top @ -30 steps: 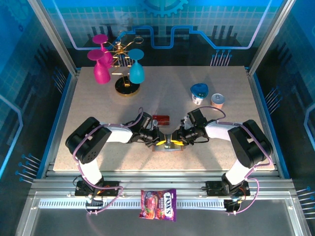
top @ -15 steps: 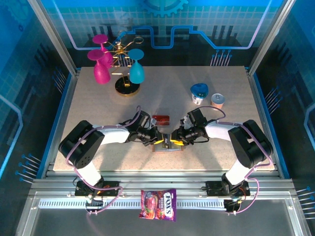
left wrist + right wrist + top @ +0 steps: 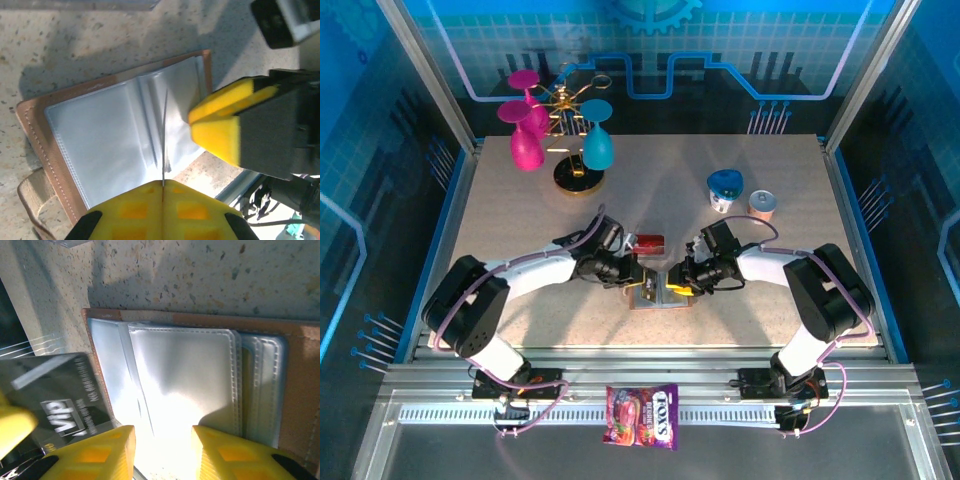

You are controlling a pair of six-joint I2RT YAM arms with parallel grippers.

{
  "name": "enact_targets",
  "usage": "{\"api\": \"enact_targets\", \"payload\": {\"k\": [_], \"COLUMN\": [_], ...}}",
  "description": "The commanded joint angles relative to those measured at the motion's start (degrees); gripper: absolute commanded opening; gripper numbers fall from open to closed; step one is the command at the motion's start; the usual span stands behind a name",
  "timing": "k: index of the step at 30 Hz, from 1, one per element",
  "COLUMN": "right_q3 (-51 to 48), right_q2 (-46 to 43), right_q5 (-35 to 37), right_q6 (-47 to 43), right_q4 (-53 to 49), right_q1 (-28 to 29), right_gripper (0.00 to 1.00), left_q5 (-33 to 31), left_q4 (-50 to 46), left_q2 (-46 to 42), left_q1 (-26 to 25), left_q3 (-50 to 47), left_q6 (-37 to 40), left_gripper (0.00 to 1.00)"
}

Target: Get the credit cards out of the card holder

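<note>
The brown card holder (image 3: 661, 301) lies open on the table between my two grippers, its grey-blue clear pockets (image 3: 100, 145) facing up. My left gripper (image 3: 163, 186) is shut on a thin credit card (image 3: 163, 140), seen edge-on over the pockets. In the right wrist view that card (image 3: 65, 390) is dark with "VIP" lettering, at the holder's left edge (image 3: 92, 355). I cannot tell whether its tip is still in a pocket. My right gripper (image 3: 162, 440) is open, its fingers (image 3: 225, 125) low over the holder's near side. A red box (image 3: 647, 241) lies flat just behind the holder.
At the back left, pink (image 3: 525, 135) and teal (image 3: 597, 148) glasses stand by a gold rack (image 3: 578, 175). A blue cup (image 3: 724, 188) and a small peach cup (image 3: 762, 205) stand at the back right. A candy packet (image 3: 642, 415) lies on the rail in front of the table.
My left arm has risen and its wrist has drawn back to the left with the card pinched. The right gripper and the holder have stayed in place.
</note>
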Motion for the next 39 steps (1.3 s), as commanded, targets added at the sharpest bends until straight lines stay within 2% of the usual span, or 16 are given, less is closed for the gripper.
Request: {"api": "enact_targets", "payload": {"k": [1,12,21,26,32,39], "right_q3": [-0.4,0.6,2.9,4.4,5.5,5.6], "right_q2": [-0.5,-3.1,-5.7,-7.0,-7.9,-8.8], "right_q5": [2.3,2.3,2.3,2.8,3.2,3.7], "right_q6": [-0.7,-1.3,-3.6,-4.9,-5.5,-5.4], "right_q4": [-3.4,-5.2,-9.7,-12.7,-14.6,-15.4], "right_q1": [0.2,-0.4,-2.0,-2.9,-3.5,-3.8], "right_gripper": [0.37,0.37,0.37,0.37,0.37,0.37], "left_q5": [-1.5,-2.9,0.4,-1.4,-6.3,-7.4], "left_q4": [-10.6,-28.2,-32.2,-37.6,-42.5,-43.3], "left_q2": [-2.3,-2.8,-2.8,-0.7,3.4,7.4], "left_q1": [0.4,0.4,0.4,0.4,1.0,2.2], "left_q3": [5.0,17.6,21.4,25.9,31.7,38.3], "left_q6": [11.9,37.8,60.6,72.5,81.3,86.1], "left_gripper": [0.00,0.00,0.00,0.00,0.00,0.00]}}
